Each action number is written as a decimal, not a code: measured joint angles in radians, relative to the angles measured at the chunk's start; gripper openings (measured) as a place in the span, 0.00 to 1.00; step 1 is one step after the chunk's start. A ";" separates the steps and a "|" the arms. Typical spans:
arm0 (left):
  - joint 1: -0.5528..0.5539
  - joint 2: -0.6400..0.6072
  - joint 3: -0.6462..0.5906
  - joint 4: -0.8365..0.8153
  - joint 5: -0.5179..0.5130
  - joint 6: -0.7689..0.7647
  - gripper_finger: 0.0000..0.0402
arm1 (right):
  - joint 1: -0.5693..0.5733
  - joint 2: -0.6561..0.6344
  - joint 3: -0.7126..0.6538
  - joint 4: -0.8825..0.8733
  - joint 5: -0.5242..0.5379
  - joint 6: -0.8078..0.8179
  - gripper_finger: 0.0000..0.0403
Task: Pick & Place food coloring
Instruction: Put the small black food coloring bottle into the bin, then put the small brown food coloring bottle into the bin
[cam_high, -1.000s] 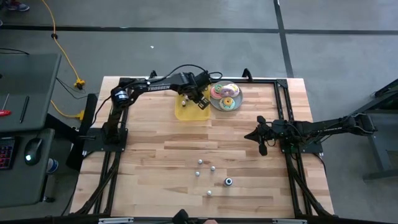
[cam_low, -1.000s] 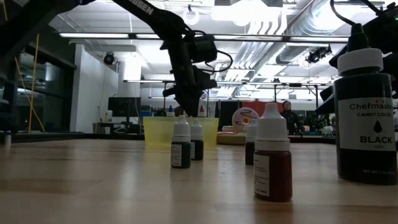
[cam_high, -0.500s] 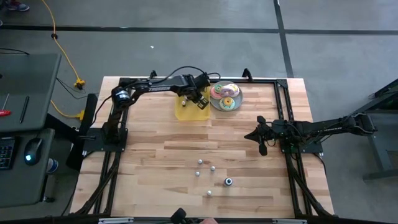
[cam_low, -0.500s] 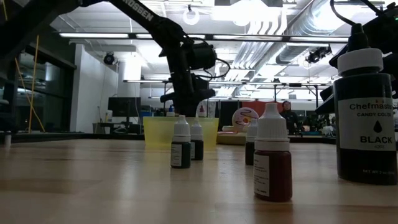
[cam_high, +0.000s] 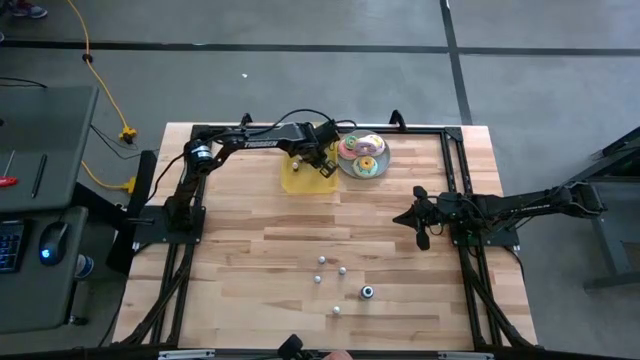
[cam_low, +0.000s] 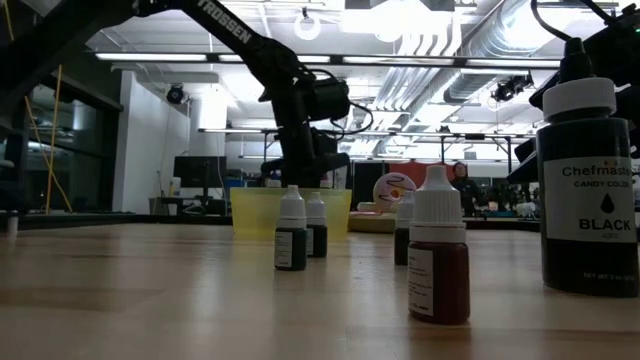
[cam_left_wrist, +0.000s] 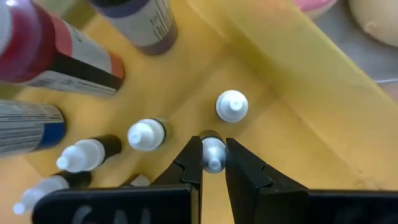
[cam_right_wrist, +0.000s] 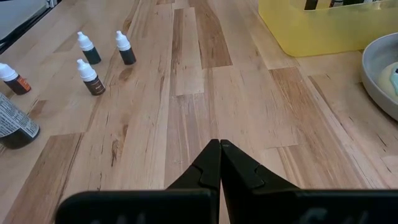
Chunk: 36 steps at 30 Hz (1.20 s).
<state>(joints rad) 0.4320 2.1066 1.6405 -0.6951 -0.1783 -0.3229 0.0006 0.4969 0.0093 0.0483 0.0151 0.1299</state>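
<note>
The left claw (cam_left_wrist: 214, 163) reaches down into the yellow tray (cam_left_wrist: 323, 93) at the far side of the bench (cam_high: 260, 250) and is clenched on the white dropper cap of one small food coloring bottle (cam_left_wrist: 213, 152); more bottles stand or lie around it in the tray, and five others (cam_high: 340, 270) stand out on the bench near its front. The bottle looks light, stiff and smooth-sided, so it could slip or swing; the narrow cap or neck seems the best hold. The right claw (cam_right_wrist: 219, 149) is pressed closed, empty, low over the bench's right side.
</note>
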 joint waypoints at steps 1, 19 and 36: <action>0.000 0.001 0.000 0.002 0.000 0.000 0.08 | 0.000 0.000 0.000 0.000 0.000 0.000 0.00; 0.000 0.001 0.001 -0.011 0.004 0.004 0.31 | 0.000 0.000 0.000 0.000 0.000 0.000 0.00; 0.000 0.002 0.190 -0.159 0.003 0.048 0.31 | 0.000 0.000 0.000 0.000 0.000 0.000 0.00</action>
<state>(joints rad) 0.4316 2.1082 1.8301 -0.8546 -0.1757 -0.2747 0.0006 0.4969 0.0093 0.0483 0.0154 0.1299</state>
